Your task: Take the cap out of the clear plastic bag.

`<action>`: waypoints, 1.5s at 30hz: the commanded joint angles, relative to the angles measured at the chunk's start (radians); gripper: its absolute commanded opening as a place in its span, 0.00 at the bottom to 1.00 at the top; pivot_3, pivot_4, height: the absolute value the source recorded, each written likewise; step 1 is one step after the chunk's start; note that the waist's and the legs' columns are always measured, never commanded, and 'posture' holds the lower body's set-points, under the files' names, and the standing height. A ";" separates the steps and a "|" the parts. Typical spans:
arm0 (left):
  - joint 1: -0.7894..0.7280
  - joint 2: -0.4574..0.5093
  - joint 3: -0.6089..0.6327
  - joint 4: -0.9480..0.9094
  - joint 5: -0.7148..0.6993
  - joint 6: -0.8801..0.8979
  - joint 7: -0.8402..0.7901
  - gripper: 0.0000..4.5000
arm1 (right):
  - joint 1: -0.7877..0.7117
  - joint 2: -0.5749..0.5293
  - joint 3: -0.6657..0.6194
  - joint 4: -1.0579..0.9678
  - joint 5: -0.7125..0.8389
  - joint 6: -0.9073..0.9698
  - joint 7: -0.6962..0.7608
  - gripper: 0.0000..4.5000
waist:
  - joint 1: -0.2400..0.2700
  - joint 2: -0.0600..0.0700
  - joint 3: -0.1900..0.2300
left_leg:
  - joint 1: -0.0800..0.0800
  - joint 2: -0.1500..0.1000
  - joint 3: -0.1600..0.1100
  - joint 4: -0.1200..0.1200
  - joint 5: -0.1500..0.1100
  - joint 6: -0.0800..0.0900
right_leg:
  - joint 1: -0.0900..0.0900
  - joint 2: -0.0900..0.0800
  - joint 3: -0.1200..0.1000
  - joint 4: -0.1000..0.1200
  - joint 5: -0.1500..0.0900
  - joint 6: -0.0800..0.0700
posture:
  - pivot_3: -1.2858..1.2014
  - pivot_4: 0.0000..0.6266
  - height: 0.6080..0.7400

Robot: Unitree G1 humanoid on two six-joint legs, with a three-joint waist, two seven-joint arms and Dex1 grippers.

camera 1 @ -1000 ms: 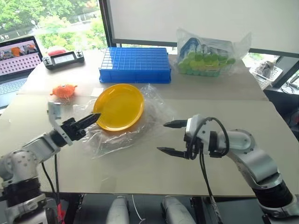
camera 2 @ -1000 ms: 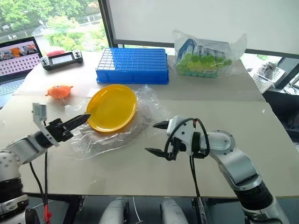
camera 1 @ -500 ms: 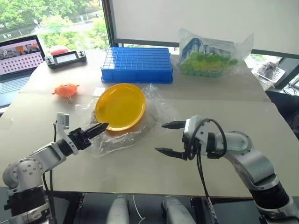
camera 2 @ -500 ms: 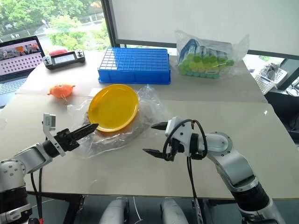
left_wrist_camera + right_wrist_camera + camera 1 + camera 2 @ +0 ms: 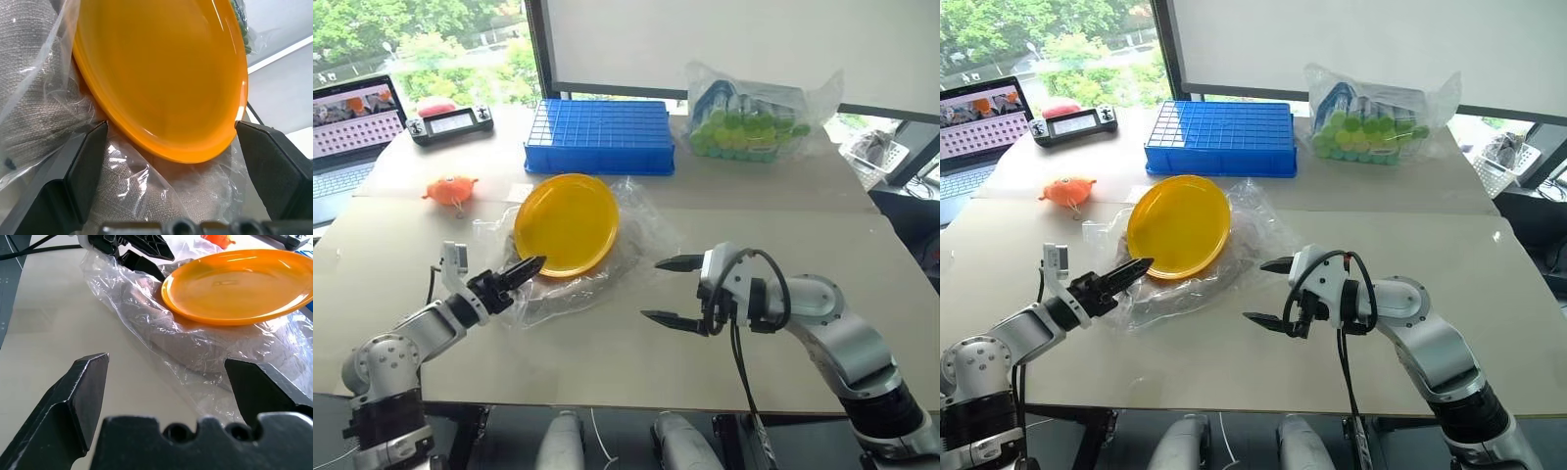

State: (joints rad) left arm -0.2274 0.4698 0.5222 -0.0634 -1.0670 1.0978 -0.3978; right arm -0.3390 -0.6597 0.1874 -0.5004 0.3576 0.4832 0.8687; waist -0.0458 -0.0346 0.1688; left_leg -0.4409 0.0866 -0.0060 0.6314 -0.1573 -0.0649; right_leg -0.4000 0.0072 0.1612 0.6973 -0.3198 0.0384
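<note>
Low in the frame, the right gripper hovers right of centre with its two black fingers spread wide and empty. Lower left, the left gripper has its fingers apart at the near edge of the crinkly clear plastic bag, either side of the round yellow-orange plastic plate resting on top. The beige-tan woven fabric cap lies inside the bag under the plate, on the pale tabletop. Farther back sit a small orange plush toy and a blue gridded plastic tray.
</note>
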 commanded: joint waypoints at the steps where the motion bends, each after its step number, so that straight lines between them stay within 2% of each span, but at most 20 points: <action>1: 0.029 0.005 0.008 0.004 -0.009 0.015 0.022 1.00 | -0.014 0.001 -0.017 -0.017 -0.001 -0.011 -0.003 1.00 | -0.001 0.000 0.000 | 0.000 0.000 0.000 0.000 0.000 0.000 | 0.000 0.000 0.000 0.000 0.000 0.000 | 0.52 0.24 0.80; 6: -0.024 -0.031 -0.006 0.025 -0.017 -0.002 0.064 1.00 | -0.012 0.008 -0.006 -0.015 -0.012 -0.017 -0.007 1.00 | 0.001 0.000 0.000 | 0.000 0.000 0.000 0.000 0.000 0.000 | 0.000 0.000 0.000 0.000 0.000 0.000 | 0.52 0.24 0.80; 12: -0.138 -0.138 -0.056 0.065 0.012 -0.017 0.185 1.00 | -0.015 0.012 -0.003 -0.012 -0.014 -0.011 -0.002 1.00 | 0.016 0.000 0.000 | 0.000 -0.001 -0.003 0.001 0.000 0.000 | 0.004 0.000 -0.003 -0.002 0.000 0.000 | 0.52 0.24 0.80; 15: -0.122 -0.149 -0.092 0.051 0.026 -0.008 0.176 1.00 | -0.017 0.015 -0.009 -0.016 -0.011 -0.004 -0.003 1.00 | 0.017 0.000 0.000 | 0.000 -0.001 -0.004 0.001 0.000 0.000 | 0.005 0.000 -0.004 -0.003 0.000 0.000 | 0.52 0.24 0.80; 26: -0.124 -0.160 -0.079 0.084 0.013 -0.012 0.196 1.00 | -0.014 0.026 -0.022 -0.018 -0.009 -0.004 -0.010 1.00 | 0.017 0.000 0.000 | 0.003 -0.002 -0.008 0.001 0.000 0.000 | 0.010 -0.001 -0.007 -0.004 -0.001 0.001 | 0.52 0.24 0.80; 28: -0.128 -0.163 -0.075 0.095 0.009 -0.012 0.199 0.88 | -0.013 0.028 -0.023 -0.017 -0.009 -0.005 -0.013 1.00 | 0.017 0.000 0.000 | 0.003 -0.002 -0.008 0.001 0.000 0.000 | 0.010 -0.001 -0.008 -0.005 -0.001 0.001 | 0.52 0.24 0.80; 29: -0.130 -0.164 -0.073 0.101 0.008 -0.011 0.202 0.86 | -0.013 0.029 -0.022 -0.017 -0.009 -0.004 -0.013 1.00 | 0.017 0.000 0.000 | 0.003 -0.002 -0.008 0.001 0.000 0.000 | 0.010 -0.001 -0.008 -0.005 -0.001 0.001 | 0.52 0.24 0.80; 40: -0.138 -0.166 -0.071 0.152 0.016 -0.032 0.182 0.02 | -0.003 0.027 -0.024 -0.024 -0.005 0.005 -0.016 1.00 | 0.016 0.000 0.000 | 0.002 -0.002 -0.010 0.001 0.000 0.000 | 0.011 -0.001 -0.009 -0.006 -0.001 0.001 | 0.52 0.24 0.80; 45: -0.139 -0.171 -0.062 0.156 0.005 -0.039 0.171 0.01 | 0.001 0.025 -0.026 -0.030 -0.002 0.012 -0.016 1.00 | 0.016 0.000 0.000 | 0.002 -0.002 -0.010 0.001 0.000 0.000 | 0.011 -0.001 -0.009 -0.007 -0.001 0.001 | 0.52 0.24 0.80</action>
State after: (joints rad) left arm -0.3706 0.3072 0.4635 0.0878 -1.0627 1.0553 -0.2272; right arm -0.3372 -0.6356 0.1875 -0.4989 0.3380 0.4915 0.8622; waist -0.0300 -0.0346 0.1688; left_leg -0.4386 0.0844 -0.0160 0.6322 -0.1573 -0.0649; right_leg -0.3890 0.0059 0.1518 0.6901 -0.3205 0.0397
